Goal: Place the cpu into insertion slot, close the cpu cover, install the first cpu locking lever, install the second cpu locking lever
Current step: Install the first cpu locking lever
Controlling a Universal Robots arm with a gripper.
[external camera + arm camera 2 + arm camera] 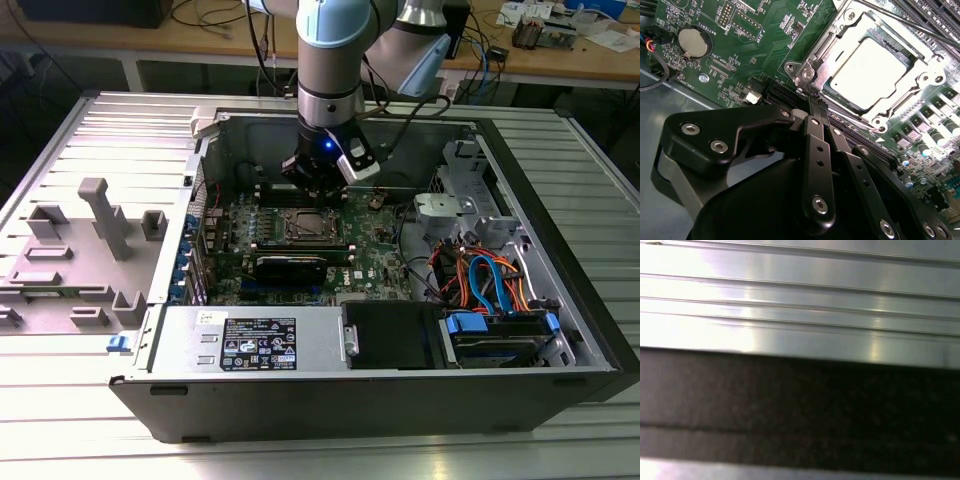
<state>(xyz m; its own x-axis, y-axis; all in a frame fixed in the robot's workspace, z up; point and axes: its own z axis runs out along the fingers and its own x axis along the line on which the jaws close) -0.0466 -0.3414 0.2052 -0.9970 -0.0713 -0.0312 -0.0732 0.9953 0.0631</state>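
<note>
Fingers (816, 125) of the black gripper (818, 102) pressed together, gripping nothing, tips just beside the socket corner. Large black open computer case (330, 400) on ribbed metal table (90, 130). Green motherboard (765, 45) inside. Thin silver cpu cover (837, 37) lies closed over silver-grey square cpu (870, 72), seated in insertion slot (832, 92).

The exterior view looks down at an angle from in front of the open computer case (400, 300), far enough back to take in the ribbed table (60, 420) and a workbench (560, 60) at twelve o'clock; the second wrist view looks down along the gripper (817, 102) from very near, facing the motherboard (770, 45); both share the cpu cover (815, 55); the first wrist view faces ribbed metal (800, 310) at close range.
</note>
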